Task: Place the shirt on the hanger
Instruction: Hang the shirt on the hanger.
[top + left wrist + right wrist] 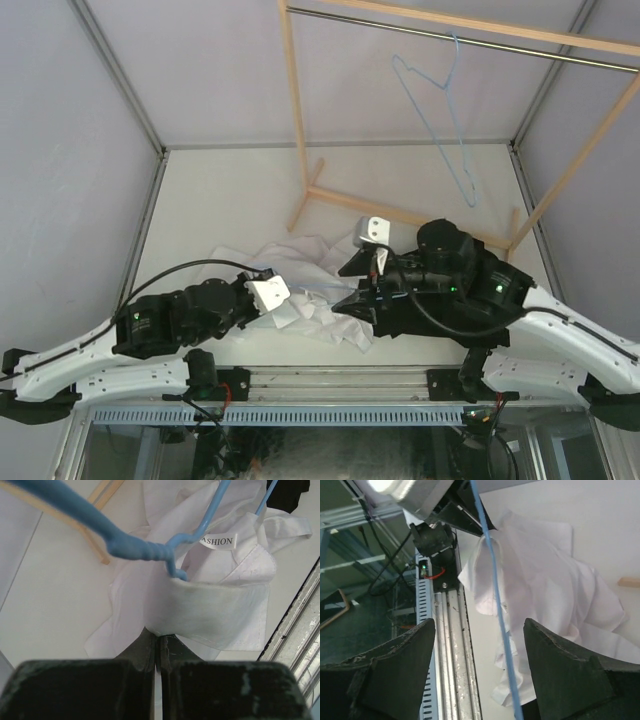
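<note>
Most of the blue hanger [135, 550] is in plain view above the white shirt. A dark shape at the left wrist view's far right corner is cut off, unidentifiable. The shirt lies crumpled at the table's [220, 200] near edge, with open surface behind it up to the wooden rack [296, 120]. The left gripper [157, 637], reaching low from the left, pinches the collar tight. The right gripper [480, 630] gapes wide, hanger wire passing untouched between its fingers.
</note>
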Controlling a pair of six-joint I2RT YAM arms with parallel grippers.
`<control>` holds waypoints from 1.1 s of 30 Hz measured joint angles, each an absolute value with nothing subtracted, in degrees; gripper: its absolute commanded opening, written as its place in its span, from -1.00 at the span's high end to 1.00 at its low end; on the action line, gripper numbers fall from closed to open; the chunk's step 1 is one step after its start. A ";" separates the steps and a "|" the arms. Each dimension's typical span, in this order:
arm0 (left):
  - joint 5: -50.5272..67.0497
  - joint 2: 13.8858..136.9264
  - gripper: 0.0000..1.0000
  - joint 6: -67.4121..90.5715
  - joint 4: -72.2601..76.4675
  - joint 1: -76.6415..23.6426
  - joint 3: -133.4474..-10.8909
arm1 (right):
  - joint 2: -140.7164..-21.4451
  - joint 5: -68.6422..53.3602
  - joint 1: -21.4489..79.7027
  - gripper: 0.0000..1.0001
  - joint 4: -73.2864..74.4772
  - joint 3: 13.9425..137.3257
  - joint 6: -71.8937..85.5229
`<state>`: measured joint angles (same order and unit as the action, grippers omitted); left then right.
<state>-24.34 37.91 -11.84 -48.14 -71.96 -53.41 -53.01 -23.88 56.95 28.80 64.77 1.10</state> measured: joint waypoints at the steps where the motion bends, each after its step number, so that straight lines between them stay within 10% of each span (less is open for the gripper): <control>1: -23.77 38.24 1.00 -11.92 -48.14 -71.96 -53.45 | -53.95 -23.44 57.58 -0.41 28.62 64.77 0.71; 12: -20.47 39.09 1.00 -12.56 -48.14 -71.96 -53.56 | -59.59 -18.11 58.26 -0.14 28.08 64.77 -3.31; 22: -20.27 38.22 0.99 -12.64 -48.14 -71.83 -53.56 | -62.98 -20.69 58.87 1.00 27.66 64.51 -4.05; 33: -13.50 33.67 0.54 -11.38 -44.36 -71.50 -52.34 | -61.45 -26.68 59.33 1.00 19.51 60.36 -2.96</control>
<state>-13.50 33.67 -11.38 -44.36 -71.50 -52.34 -61.45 -26.68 59.33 19.51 60.36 -2.96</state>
